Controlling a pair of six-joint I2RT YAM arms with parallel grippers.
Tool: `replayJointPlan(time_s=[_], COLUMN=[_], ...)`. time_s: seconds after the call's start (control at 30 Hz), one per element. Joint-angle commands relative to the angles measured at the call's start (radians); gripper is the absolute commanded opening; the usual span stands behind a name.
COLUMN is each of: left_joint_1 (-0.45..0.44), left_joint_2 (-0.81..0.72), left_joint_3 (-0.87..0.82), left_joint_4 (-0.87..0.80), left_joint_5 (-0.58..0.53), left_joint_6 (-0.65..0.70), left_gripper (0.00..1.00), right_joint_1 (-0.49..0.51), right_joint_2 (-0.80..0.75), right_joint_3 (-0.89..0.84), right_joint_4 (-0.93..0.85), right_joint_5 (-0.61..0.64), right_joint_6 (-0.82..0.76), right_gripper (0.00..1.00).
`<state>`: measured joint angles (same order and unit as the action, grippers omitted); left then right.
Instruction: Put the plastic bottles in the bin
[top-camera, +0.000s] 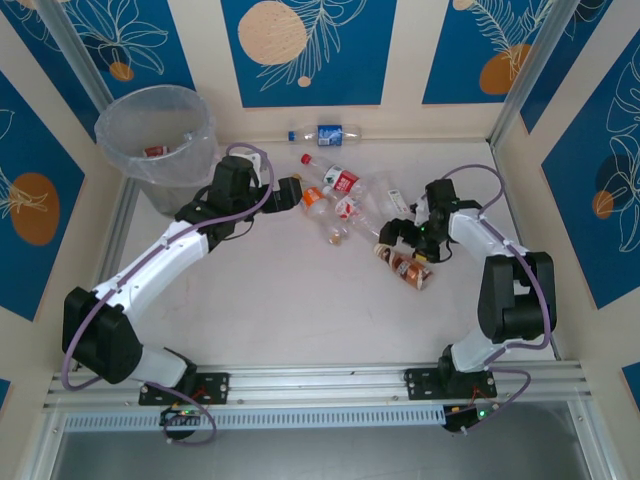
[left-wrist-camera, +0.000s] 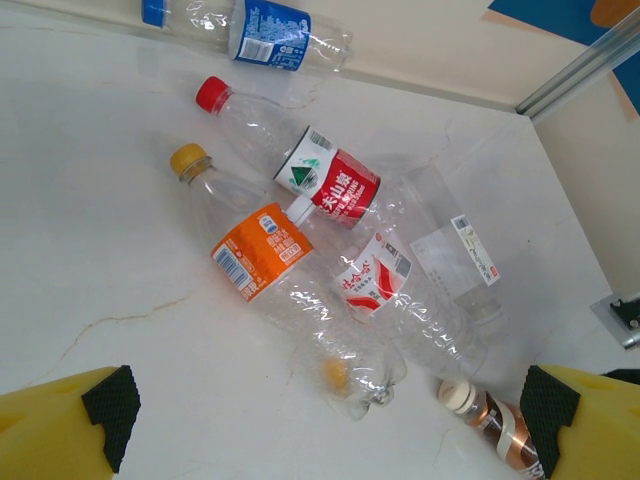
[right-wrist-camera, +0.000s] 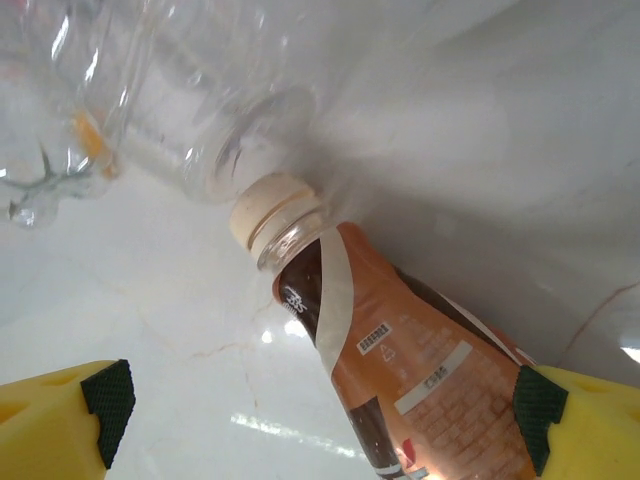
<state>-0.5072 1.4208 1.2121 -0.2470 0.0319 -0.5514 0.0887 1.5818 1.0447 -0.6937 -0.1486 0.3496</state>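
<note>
Left gripper (left-wrist-camera: 322, 402) apart, empty, over plastic bottles (top-camera: 338, 200) heaped on bench (top-camera: 300, 310) right of bin (top-camera: 205, 118); may pinch two, drop one short of bin. Right gripper (right-wrist-camera: 318, 405) apart, just above brown bottle (right-wrist-camera: 420, 380), farthest from bin; round body may squirt out.

"夫山泉" on red-labelled bottle (left-wrist-camera: 330, 180)
</note>
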Motion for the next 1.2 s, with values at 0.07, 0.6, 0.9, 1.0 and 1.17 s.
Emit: replayJointPlan(time_s=[0.07,0.6,0.9,1.0,1.17], left_joint_1=[-0.01,-0.009,-0.009,-0.01,-0.01], left_joint_2=[-0.013,-0.011,-0.01,-0.008,-0.005], left_joint_3=[-0.009,-0.01,-0.009,-0.006,-0.004], left_joint_4=[0.008,0.002,-0.002,-0.003,-0.002], left_joint_5=[-0.007,-0.024,-0.032,-0.03,-0.029], left_joint_6=[-0.002,0.005,0.008,0.006,0.004], left_gripper=[0.99,0.99,0.99,0.99,0.99], right_joint_1=[0.057,0.185,0.259,0.28,0.301], right_joint_2=[-0.039,-0.013,-0.008,-0.002,-0.003], right_joint_3=[-0.01,-0.072,-0.108,-0.128,-0.155], right_joint_4=[-0.066,-0.165,-0.185,-0.183,-0.168], right_joint_5=[0.063,0.22,0.245,0.262,0.311], right_joint_6=[0.035,0.038,0.098,0.138,0.172], right_gripper=[0.99,0.99,0.99,0.92,0.8])
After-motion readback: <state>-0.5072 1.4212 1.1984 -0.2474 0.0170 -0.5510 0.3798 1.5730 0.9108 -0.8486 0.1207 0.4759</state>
